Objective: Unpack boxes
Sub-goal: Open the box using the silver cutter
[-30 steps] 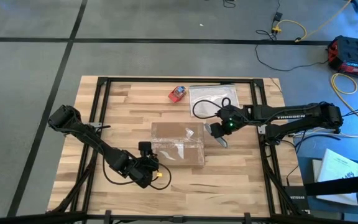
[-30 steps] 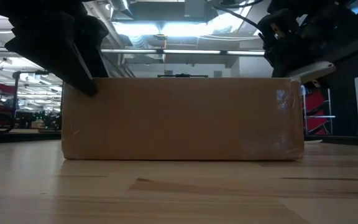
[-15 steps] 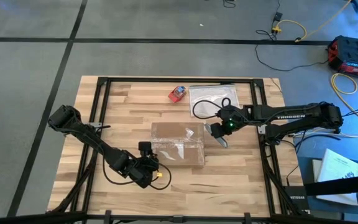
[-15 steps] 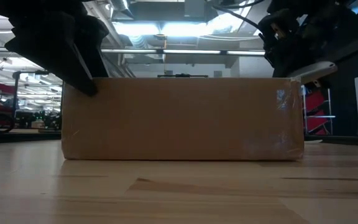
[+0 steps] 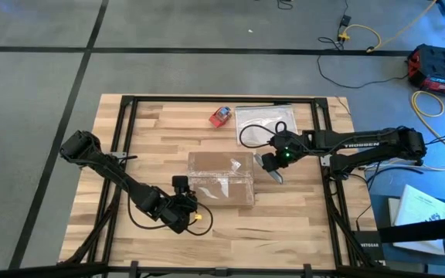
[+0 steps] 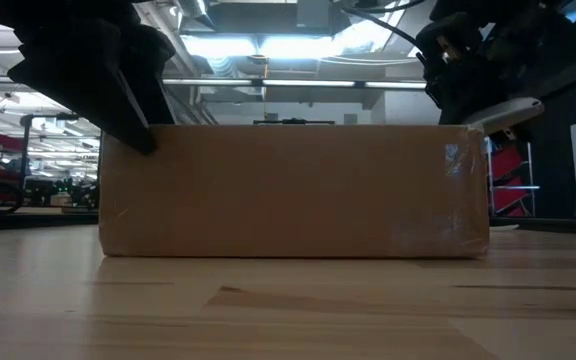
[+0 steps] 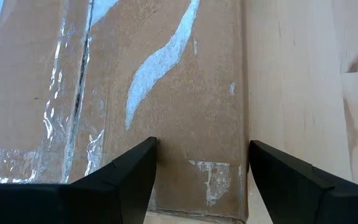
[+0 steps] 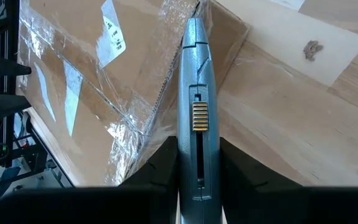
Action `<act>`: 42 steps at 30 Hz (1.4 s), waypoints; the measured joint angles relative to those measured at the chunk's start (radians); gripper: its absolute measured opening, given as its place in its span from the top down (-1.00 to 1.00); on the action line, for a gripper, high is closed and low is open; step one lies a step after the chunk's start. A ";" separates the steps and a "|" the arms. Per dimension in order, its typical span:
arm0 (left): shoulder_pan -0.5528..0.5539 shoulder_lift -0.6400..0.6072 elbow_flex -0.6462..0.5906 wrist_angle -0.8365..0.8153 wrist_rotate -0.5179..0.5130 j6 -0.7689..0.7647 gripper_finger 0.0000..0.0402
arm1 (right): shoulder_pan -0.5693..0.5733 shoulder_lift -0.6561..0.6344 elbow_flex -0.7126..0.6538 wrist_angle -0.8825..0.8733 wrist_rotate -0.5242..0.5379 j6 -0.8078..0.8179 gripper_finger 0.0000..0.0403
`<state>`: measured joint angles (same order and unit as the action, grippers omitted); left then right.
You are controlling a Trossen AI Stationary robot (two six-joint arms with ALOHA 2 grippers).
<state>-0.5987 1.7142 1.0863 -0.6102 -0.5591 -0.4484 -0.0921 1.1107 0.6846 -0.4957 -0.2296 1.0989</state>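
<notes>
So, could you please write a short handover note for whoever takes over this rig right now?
Left gripper: open, fingers either side of the near corner of the cardboard box, not gripping.
Right gripper: shut on a grey box cutter, its tip at the taped edge of the box's right end.
Box: mid-table, flaps closed, clear tape in place.
Behind it: clear plastic bag and a small red-and-blue object.
Done: cutter picked up and positioned.
Left: cut the tape, open the flaps, unpack.
</notes>
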 joint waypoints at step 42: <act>0.000 0.000 0.000 0.003 -0.009 -0.016 -0.17 | 0.049 0.080 0.002 0.042 -0.110 -0.001 0.69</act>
<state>-0.5987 1.7145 1.0866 -0.6075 -0.5678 -0.4644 -0.0433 1.1904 0.6861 -0.4540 -0.3396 1.0981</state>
